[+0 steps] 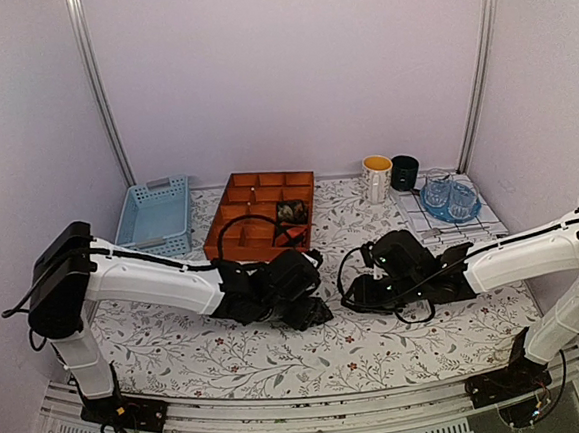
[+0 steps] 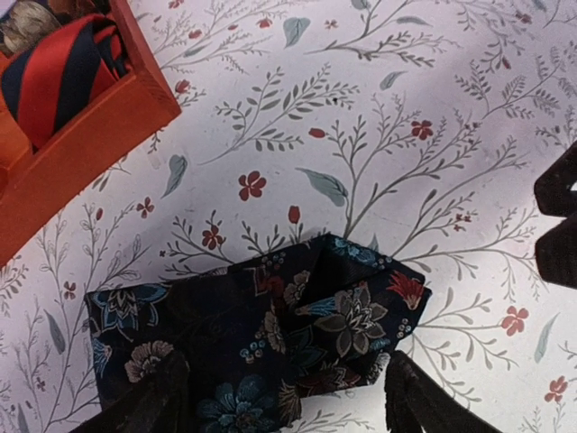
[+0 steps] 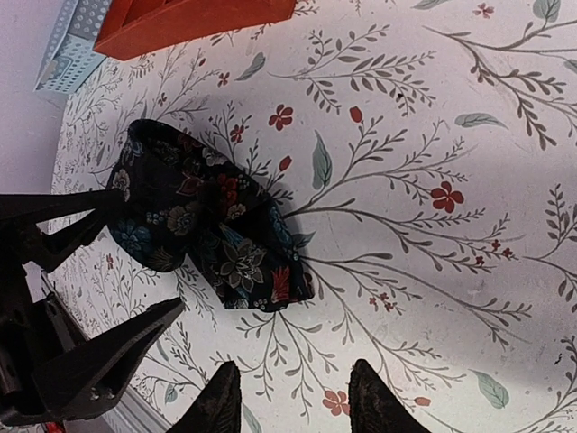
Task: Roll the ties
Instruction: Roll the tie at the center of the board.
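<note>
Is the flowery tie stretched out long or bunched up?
Bunched up. The flowery tie lies on the table as a short, lumpy bundle with folds, not a long strip. It's not a neat roll.

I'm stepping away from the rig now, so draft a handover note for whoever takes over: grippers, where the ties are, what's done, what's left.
Left gripper: open, fingers either side of the floral tie, not clamped on it.
Right gripper: open, empty, close by the same tie.
Floral tie: a loose, flattish bundle on the tablecloth, outside the orange tray.
Red-and-black tie: coiled in a tray compartment, done.
Left: the floral tie probably needs tightening, then placing in the tray.
</note>
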### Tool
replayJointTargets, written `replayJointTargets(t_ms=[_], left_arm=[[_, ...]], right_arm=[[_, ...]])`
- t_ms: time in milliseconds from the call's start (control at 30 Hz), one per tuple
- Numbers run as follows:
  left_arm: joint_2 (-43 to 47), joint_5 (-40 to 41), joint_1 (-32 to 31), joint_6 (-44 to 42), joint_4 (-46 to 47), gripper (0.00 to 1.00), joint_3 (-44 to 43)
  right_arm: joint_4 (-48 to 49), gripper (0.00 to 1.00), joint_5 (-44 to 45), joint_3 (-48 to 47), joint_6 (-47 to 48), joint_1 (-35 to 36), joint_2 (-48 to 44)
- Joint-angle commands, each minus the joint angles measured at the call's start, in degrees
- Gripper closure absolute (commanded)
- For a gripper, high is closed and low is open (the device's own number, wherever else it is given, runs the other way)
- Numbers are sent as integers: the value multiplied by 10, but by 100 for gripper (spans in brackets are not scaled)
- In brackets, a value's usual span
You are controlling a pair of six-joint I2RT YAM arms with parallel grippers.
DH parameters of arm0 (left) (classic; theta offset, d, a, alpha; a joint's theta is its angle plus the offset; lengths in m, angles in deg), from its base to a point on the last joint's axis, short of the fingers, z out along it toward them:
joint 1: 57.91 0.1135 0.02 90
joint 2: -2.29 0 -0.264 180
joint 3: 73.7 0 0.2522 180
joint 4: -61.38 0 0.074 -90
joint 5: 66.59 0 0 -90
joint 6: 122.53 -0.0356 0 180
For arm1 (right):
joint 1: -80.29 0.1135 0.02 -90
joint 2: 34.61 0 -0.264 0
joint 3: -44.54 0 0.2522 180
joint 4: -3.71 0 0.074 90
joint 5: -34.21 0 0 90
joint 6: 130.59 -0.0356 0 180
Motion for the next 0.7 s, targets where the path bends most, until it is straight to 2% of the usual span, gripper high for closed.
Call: replayJointTargets(t_ms=[0, 200, 367, 500, 667], left_arm=[[51, -3, 7, 2, 9, 25, 18], [98, 20, 22, 19, 3, 24, 44], [198, 34, 62, 41, 30, 22, 112], [296, -18, 127, 67, 85, 22, 190], [389, -126, 235, 118, 193, 22, 298]], right_arm=[[3, 60, -4, -12, 8, -3, 29], [2, 60, -12, -20, 12, -3, 34], [-3, 62, -10, -29, 31, -4, 28], [3, 63, 4, -31, 56, 0, 8], [35, 63, 28, -36, 95, 16, -21]])
